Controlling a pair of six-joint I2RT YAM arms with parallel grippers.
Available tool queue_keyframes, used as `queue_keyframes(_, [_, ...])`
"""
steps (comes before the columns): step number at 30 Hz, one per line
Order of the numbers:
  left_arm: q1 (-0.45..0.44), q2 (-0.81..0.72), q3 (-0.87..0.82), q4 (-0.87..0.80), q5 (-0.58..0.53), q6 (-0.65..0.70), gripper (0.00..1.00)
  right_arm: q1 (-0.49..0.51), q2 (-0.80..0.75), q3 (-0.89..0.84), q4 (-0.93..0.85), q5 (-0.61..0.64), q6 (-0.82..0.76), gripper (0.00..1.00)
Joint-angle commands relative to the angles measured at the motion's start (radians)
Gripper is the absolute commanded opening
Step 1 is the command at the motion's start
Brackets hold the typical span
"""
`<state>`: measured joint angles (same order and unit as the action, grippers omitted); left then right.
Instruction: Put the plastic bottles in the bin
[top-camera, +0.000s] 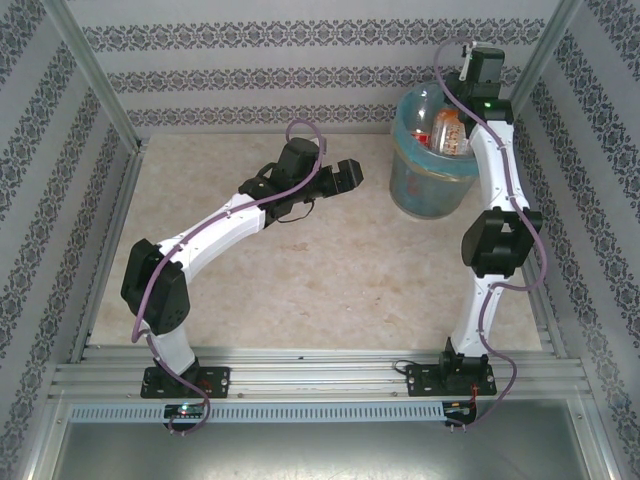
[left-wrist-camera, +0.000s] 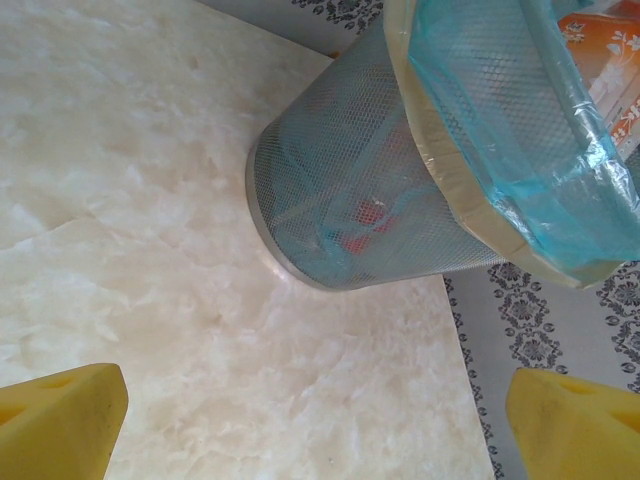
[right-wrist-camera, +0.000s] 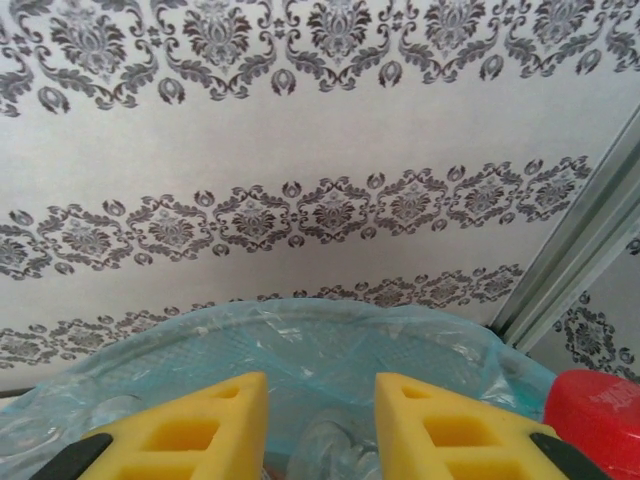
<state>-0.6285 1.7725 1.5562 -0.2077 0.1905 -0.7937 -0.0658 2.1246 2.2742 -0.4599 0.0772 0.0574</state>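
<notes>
The bin (top-camera: 425, 195) is a grey mesh bucket lined with a light-blue bag, standing at the back right of the table. Several plastic bottles lie in it; one with an orange label (top-camera: 450, 130) shows at the top. My right gripper (right-wrist-camera: 320, 385) hangs over the bin's rim (right-wrist-camera: 300, 320), shut on a clear plastic bottle (right-wrist-camera: 330, 455) between its yellow pads. A red cap (right-wrist-camera: 600, 410) sits beside it. My left gripper (top-camera: 345, 178) is open and empty, left of the bin, high over the table. In the left wrist view the bin's wall (left-wrist-camera: 340, 190) is ahead of that gripper (left-wrist-camera: 320, 420).
The marble-patterned table top (top-camera: 330, 270) runs to patterned walls at the back and sides. A metal post (right-wrist-camera: 580, 250) stands just right of the bin. The blue bag (left-wrist-camera: 520, 130) folds over the bin's rim.
</notes>
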Motion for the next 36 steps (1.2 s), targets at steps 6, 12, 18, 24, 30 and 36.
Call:
queue_keyframes(6, [-0.010, -0.014, -0.012, 0.028, -0.018, -0.013, 0.98, 0.006, -0.040, 0.029, -0.013, -0.051, 0.013, 0.76])
queue_keyframes(12, [-0.010, -0.030, -0.009, 0.024, -0.046, 0.015, 0.98, 0.031, -0.075, 0.142, -0.065, -0.019, -0.024, 0.97])
queue_keyframes(18, [-0.007, -0.062, -0.018, 0.018, -0.083, 0.059, 0.99, 0.055, -0.160, 0.151, -0.086, 0.030, -0.053, 0.98])
queue_keyframes(24, [0.032, -0.203, -0.179, 0.137, -0.121, 0.200, 1.00, 0.092, -0.341, -0.029, -0.073, 0.001, -0.028, 0.98])
queue_keyframes(30, [0.178, -0.441, -0.460, 0.277, -0.212, 0.317, 1.00, 0.149, -0.630, -0.450, 0.083, -0.031, -0.014, 0.98])
queue_keyframes(36, [0.327, -0.660, -0.670, 0.273, -0.371, 0.462, 1.00, 0.152, -0.941, -0.957, 0.267, 0.015, 0.023, 0.98])
